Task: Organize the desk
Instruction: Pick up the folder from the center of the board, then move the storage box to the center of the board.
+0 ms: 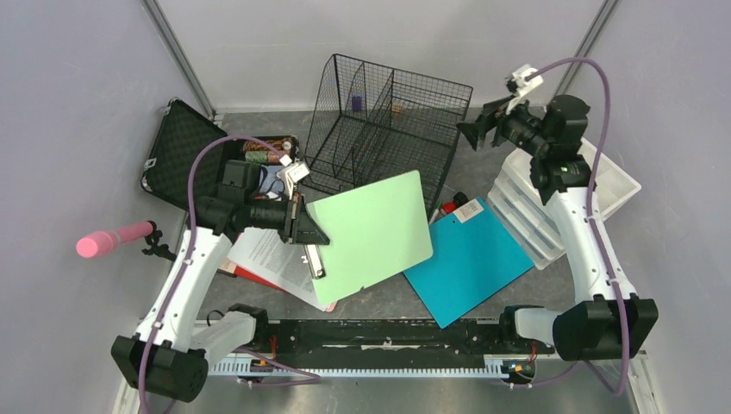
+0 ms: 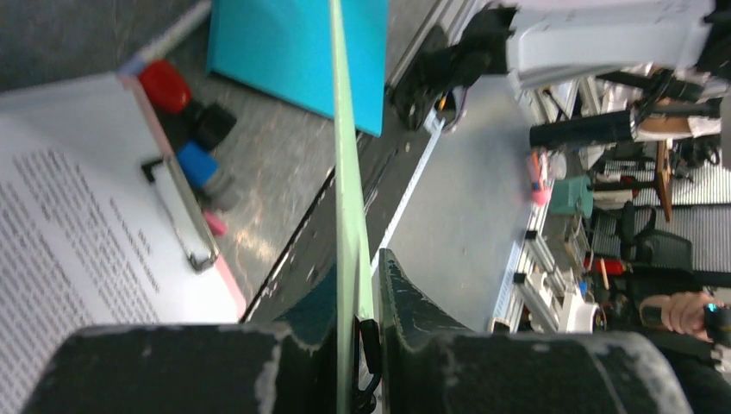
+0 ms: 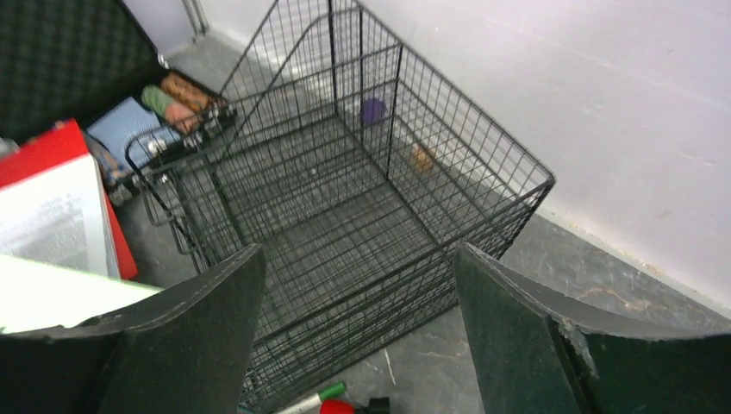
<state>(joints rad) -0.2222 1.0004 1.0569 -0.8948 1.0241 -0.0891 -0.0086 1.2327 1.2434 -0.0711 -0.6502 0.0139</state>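
Surface (image 1: 376,304): dark grey, mottled, walled in pale grey, with the black-and-aluminium rail (image 1: 388,332) along its near edge. It runs under everything in view.

Left hand (image 1: 303,226) is clamped on the left edge of a pale green sheet (image 1: 379,233). In the left wrist view the sheet shows edge-on, nipped between the two fingers. The sheet is tilted, and its far side overlaps the front of the wire basket (image 1: 388,121).

Right hand (image 1: 472,129) has its jaws wide apart with nothing between them. It hangs at the right rear, just beside the basket's right rim and pointing at it; the right wrist view looks down into the mesh compartments.

Other items:
- teal folder (image 1: 470,259) flat on the surface, right of centre – one corner under the green sheet
- clipboard with a printed page (image 1: 271,254) below the left hand
- open black foam-lined case (image 1: 177,151) at left rear
- stack of clear drawers (image 1: 526,211) on the right, touching the teal folder's far corner
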